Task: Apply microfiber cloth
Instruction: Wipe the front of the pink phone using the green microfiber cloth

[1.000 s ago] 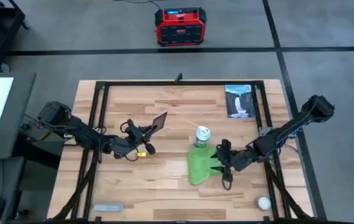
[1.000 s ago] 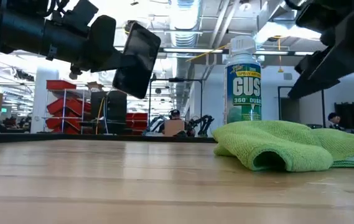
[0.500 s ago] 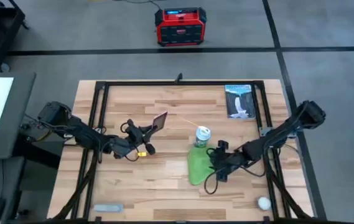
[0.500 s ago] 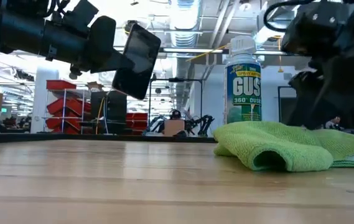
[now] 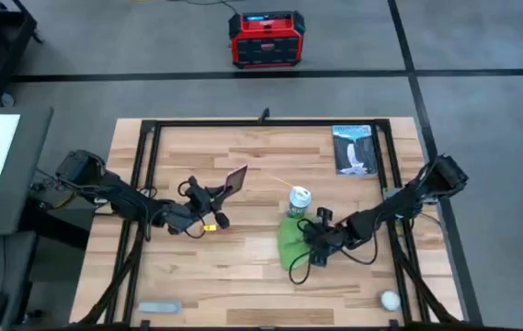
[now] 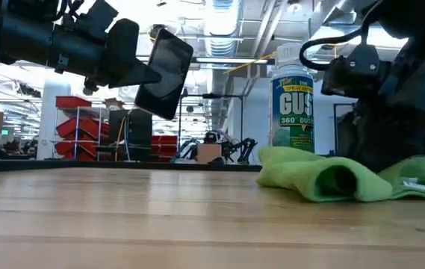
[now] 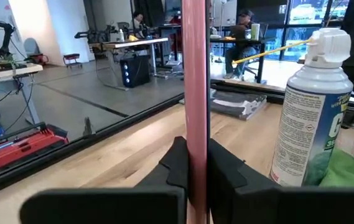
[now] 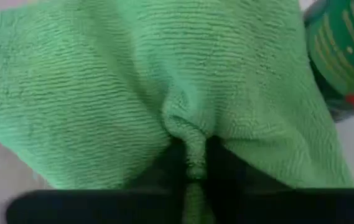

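At five o'clock on the worktop (image 5: pixel 197 267), right pincer (image 5: pixel 309 244) had slid onto the microfiber cloth (image 5: pixel 290 241) and pinched a ridge — grasp made; left pincer (image 5: pixel 217 195) clamped pink phone (image 5: pixel 236 177).

Microfiber cloth (image 8: pixel 133 93): soft green fabric, ribbed weave, matt. Worktop (image 5: pixel 243 276): pale wood planks, smooth, low sheen. Spray can (image 7: pixel 310 118): glossy printed label, white plastic cap. Phone (image 6: pixel 163 72): glossy dark screen.

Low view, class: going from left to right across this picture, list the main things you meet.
Left gripper holding the pink phone up → spray can → microfiber cloth → right gripper pinching the cloth.
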Robot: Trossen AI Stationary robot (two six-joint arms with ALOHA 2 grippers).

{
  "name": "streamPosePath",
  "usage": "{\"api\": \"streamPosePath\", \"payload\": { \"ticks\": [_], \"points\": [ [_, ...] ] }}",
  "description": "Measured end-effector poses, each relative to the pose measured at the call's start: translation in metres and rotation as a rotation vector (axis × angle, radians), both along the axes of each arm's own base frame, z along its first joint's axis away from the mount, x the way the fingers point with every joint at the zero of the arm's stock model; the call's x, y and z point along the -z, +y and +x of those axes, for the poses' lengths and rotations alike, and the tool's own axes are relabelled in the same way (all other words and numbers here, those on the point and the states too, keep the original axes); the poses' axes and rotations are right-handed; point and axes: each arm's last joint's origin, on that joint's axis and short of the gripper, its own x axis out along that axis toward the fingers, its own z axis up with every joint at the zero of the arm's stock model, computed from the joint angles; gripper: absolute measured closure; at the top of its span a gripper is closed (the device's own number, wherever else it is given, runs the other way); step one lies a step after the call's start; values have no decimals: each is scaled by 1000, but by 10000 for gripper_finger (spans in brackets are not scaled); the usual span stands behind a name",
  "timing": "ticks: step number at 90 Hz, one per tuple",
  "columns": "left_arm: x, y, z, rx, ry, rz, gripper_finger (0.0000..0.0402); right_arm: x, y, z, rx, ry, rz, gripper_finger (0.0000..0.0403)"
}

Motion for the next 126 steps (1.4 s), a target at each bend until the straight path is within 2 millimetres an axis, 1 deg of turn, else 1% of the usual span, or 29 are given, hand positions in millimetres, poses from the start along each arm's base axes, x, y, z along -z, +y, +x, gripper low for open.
{"api": "streamPosePath", "payload": {
  "ticks": [15, 37, 52, 65, 83, 104, 126],
  "points": [
    [0, 0, 0, 2, -1, -2, 398, -1, 1, 8, -25, -70, 15, 399],
    [0, 0, 0, 5, -3, -5, 398, -22, 2, 16, -64, -176, 21, 401],
    [0, 0, 0, 5, -3, -6, 398, -34, 6, 23, -95, -211, 7, 402],
    [0, 0, 0, 12, -7, -12, 398, -49, 14, 33, -138, -263, -13, 402],
    [-1, -1, 1, 52, -31, -32, 398, -75, 22, 45, -170, -299, -91, 403],
    [-10, -10, 0, 119, -103, -38, 398, -101, 19, 60, -180, -341, -189, 403],
    [-17, -19, -3, 177, -163, -39, 398, -127, 9, 75, -167, -385, -292, 403]
  ]
}}
